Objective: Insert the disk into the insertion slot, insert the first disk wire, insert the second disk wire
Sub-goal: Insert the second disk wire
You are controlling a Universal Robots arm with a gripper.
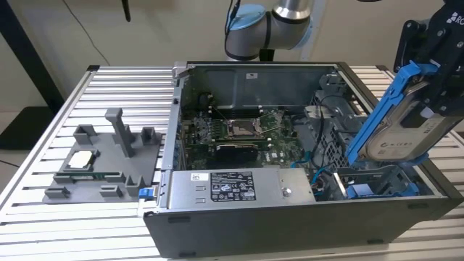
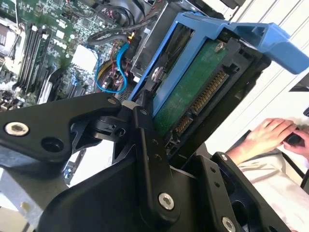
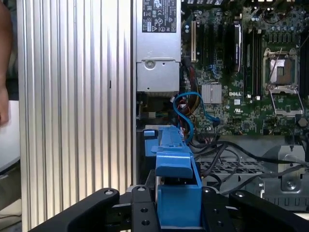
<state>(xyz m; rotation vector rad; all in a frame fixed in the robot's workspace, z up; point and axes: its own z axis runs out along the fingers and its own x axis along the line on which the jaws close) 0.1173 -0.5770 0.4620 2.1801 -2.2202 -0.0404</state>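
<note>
While the power-supply box (image 1: 239, 186) sits near six o'clock in the exterior view, the insertion slot (image 1: 373, 182) lies open toward four o'clock, and the tool (image 1: 431, 100), clenched on the disk (image 1: 402, 130), holds it about upright just above, at three o'clock.

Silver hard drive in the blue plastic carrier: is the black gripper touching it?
Touching: the second wrist view shows the gripper clamped on the disk.
</note>
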